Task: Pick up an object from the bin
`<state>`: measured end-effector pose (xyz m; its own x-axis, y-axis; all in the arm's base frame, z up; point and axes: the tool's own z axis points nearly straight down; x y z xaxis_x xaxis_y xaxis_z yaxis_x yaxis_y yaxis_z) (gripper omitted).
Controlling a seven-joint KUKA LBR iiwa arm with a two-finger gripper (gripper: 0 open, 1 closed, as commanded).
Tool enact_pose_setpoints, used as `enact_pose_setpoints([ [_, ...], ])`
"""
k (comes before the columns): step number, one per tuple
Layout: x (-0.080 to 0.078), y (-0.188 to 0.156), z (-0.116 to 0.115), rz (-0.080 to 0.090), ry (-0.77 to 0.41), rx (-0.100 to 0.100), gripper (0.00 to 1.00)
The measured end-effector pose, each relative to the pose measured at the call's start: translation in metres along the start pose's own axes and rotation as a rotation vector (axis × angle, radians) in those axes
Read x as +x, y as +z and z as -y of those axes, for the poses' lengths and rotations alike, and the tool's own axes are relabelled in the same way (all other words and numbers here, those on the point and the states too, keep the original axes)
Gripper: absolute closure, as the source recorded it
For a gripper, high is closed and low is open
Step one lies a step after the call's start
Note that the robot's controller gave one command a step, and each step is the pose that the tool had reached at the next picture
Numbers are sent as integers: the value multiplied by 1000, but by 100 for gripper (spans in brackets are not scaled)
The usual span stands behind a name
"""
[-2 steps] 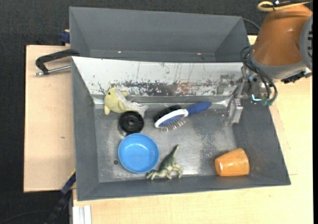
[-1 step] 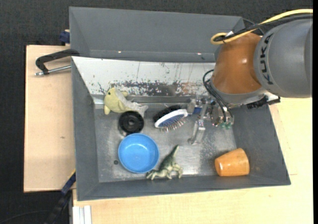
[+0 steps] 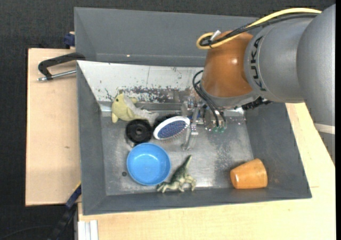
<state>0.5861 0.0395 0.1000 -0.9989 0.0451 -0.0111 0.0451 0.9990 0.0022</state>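
Grey metal bin (image 3: 89,127), scuffed floor: the gripper (image 3: 191,130) hangs low near the middle, and whether it is open or closed cannot be told. A blue-and-white oval brush (image 3: 170,129) lies just beside it, toward the camera view's left, its long axis pointing at the gripper.

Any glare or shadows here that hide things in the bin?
Camera view: glare whitens the bin's back wall; a soft highlight sits on the orange wrist cover; blue bowl and orange cup are evenly lit, with faint shadows; nothing beside the pincer is washed out.
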Motion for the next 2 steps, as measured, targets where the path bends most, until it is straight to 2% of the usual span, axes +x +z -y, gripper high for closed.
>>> enact_pose_setpoints([
  [1,3,15,1,-9,53,1,0],
  [2,3,15,0,-9,52,2,100],
])
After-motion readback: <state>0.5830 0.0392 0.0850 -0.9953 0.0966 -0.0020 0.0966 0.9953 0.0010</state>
